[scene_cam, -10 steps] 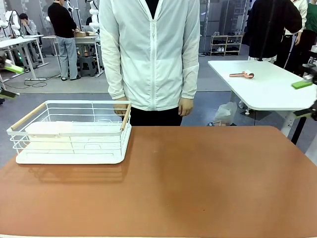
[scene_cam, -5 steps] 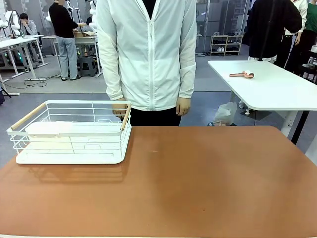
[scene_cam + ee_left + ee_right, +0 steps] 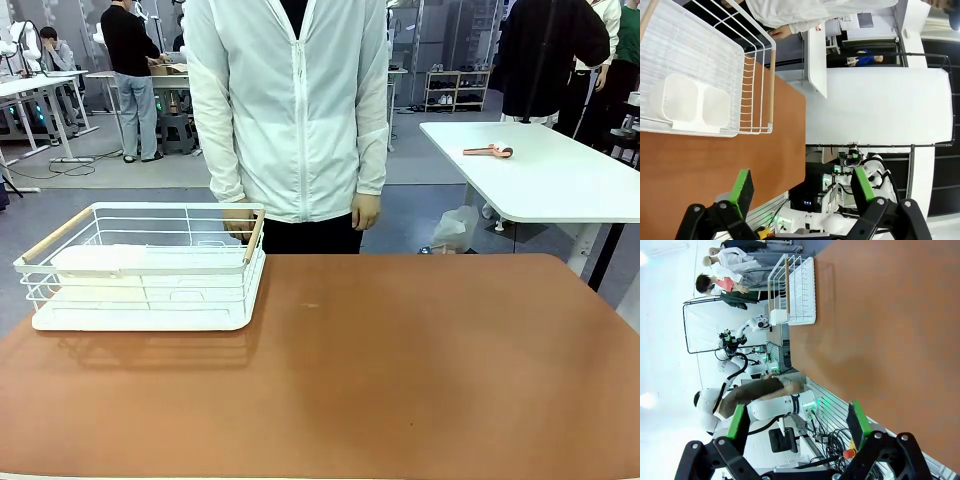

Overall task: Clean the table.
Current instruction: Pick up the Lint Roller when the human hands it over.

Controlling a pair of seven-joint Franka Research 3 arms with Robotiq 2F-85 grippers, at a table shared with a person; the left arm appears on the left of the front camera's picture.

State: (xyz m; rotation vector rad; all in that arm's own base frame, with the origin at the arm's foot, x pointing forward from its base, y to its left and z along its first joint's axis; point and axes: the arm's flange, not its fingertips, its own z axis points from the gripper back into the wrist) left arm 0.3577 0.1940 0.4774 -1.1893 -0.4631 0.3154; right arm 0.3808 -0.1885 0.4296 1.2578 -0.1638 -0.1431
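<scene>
The table (image 3: pixel 400 360) has a bare reddish-brown top, and a small pale speck (image 3: pixel 312 306) lies near its middle. In the left wrist view my left gripper (image 3: pixel 802 189) is open, its green pads empty, hanging over the table's edge (image 3: pixel 700 160). In the right wrist view my right gripper (image 3: pixel 797 420) is also open and empty, off the side of the table (image 3: pixel 880 315). A person in a white jacket (image 3: pixel 295 110) stands at the far edge.
A white wire basket (image 3: pixel 150 322) with wooden handles sits at the table's far left, with a white two-cup insert (image 3: pixel 120 262) inside it. The person's hand (image 3: pixel 238 222) hangs beside its right handle. A white table (image 3: pixel 540 180) with a pink tool (image 3: pixel 488 151) stands behind right.
A second ago green gripper pads showed at both side edges of the front view; they have since left the picture. The person has shifted slightly to the left.
</scene>
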